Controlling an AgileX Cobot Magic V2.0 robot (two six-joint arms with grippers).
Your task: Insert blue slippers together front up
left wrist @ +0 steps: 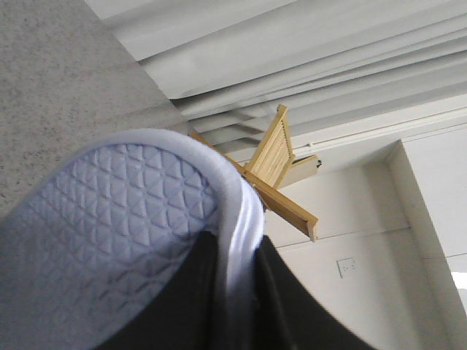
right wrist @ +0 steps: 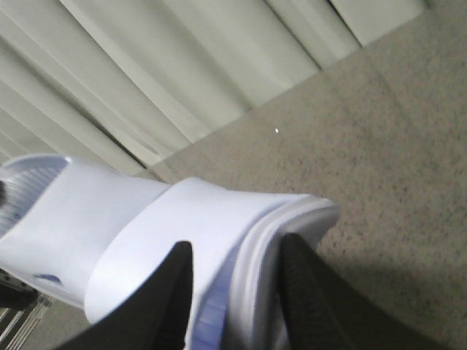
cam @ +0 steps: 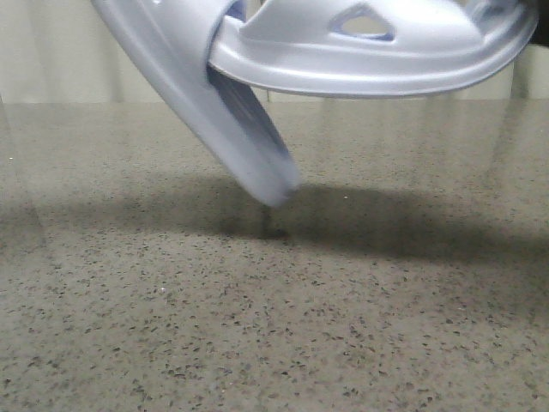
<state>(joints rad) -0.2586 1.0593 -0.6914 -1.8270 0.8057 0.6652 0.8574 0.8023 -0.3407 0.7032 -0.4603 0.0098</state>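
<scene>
Pale blue slippers (cam: 343,51); speckled grey-beige table (cam: 274,326).

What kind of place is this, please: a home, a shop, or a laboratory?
Probably an indoor test room: a speckled stone-like table, pale curtains behind, a wooden rack near a plain white wall.

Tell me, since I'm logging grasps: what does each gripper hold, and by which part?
The left gripper pinches one blue slipper by the edge of its sole. The right gripper clamps the other slipper across its sole edge, near one end.
</scene>
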